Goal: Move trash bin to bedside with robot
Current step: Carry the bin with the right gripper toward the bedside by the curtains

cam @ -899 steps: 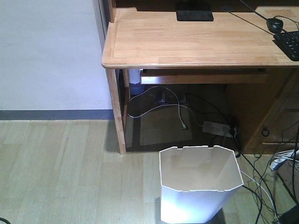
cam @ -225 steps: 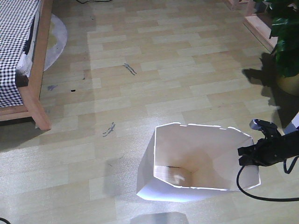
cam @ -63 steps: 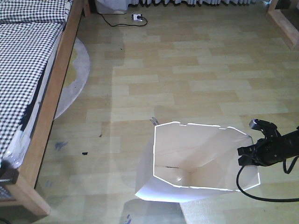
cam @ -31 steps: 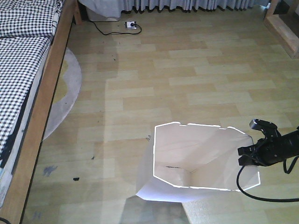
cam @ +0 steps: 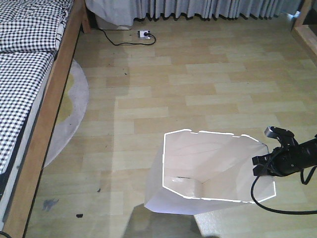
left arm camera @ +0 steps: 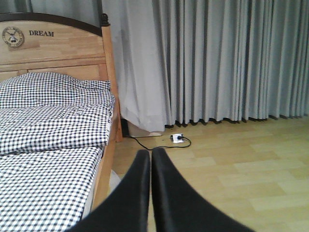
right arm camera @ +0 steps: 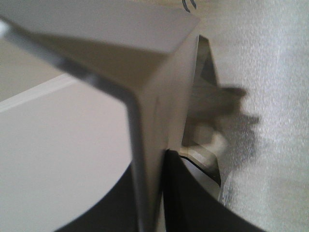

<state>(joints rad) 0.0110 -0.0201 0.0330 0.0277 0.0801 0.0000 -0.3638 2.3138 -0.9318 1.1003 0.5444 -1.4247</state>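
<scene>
The white trash bin [cam: 198, 171] hangs tilted at the lower middle of the front view, its notched rim facing me. My right gripper [cam: 261, 164] is shut on the bin's right wall; in the right wrist view the wall [right arm camera: 149, 145] runs between the two black fingers. A black cable [cam: 277, 208] trails below that arm. The bed [cam: 34, 74] with checkered bedding and a light wooden rail fills the left side, well apart from the bin. My left gripper [left arm camera: 151, 159] is shut, holds nothing, and points toward the bed [left arm camera: 53, 135] and curtains.
A round grey rug [cam: 69, 114] sticks out from under the bed. A power strip [cam: 144, 34] with a black cord lies by the grey curtains [cam: 208, 7] at the far wall. A wooden piece [cam: 306, 29] stands at the top right. Small dark scraps [cam: 79, 215] dot the floor.
The view has rolled on across the floor: the bed rail, rug and power strip have slid down and nearer. The bin stays held in the same spot in view.
</scene>
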